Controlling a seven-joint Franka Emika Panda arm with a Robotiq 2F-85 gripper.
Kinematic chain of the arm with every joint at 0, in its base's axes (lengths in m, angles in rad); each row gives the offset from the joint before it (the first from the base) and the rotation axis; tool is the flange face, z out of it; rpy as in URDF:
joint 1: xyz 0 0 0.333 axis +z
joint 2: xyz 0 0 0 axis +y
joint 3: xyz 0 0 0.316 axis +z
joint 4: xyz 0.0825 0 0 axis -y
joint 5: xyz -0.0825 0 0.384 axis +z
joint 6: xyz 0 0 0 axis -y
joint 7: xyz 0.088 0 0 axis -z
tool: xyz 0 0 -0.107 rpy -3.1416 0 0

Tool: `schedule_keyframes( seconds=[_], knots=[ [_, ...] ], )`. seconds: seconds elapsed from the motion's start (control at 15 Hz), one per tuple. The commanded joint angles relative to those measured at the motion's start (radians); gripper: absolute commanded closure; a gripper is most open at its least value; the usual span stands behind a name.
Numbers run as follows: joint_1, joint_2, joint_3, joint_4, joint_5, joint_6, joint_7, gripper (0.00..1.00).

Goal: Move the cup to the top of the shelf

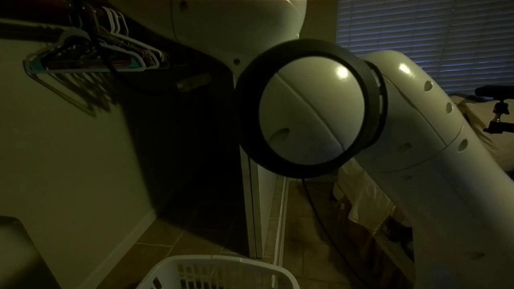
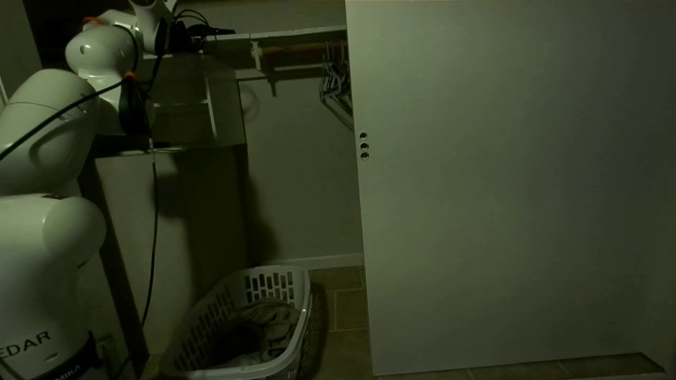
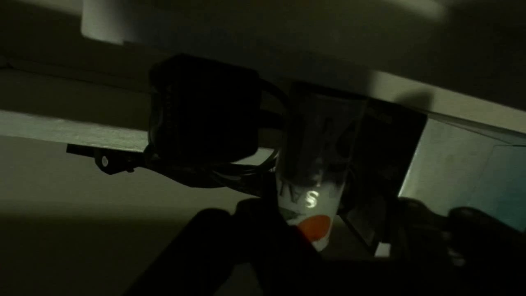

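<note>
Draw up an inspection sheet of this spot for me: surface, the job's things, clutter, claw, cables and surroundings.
Surface: shelf with a pale edge; too dim to judge its top.
Job's things: orange-marked cup, made out only in the wrist view; what supports it is unclear.
Clutter: black blocky object left of the cup in the wrist view.
Claw: open; the cup shows between its fingers, contact unclear.
Cables: black cable hanging from the arm in an exterior view.
Surroundings: laundry basket holding cloth, hangers, a pale door and window blinds.
</note>
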Motion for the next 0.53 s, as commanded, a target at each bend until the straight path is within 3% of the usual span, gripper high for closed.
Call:
schedule_keyframes(
  seconds=[0.0, 0.07, 0.13, 0.47],
  knots=[
    [0.002, 0.012, 0.002, 0.013, -0.007, 0.011, 0.0, 0.41],
    [0.001, 0.013, 0.004, 0.014, -0.006, 0.012, -0.002, 0.31],
    [0.002, 0.013, 0.002, 0.014, -0.008, 0.013, -0.001, 0.31],
    [0.001, 0.008, -0.001, 0.012, -0.01, 0.017, 0.002, 0.0]
  ],
)
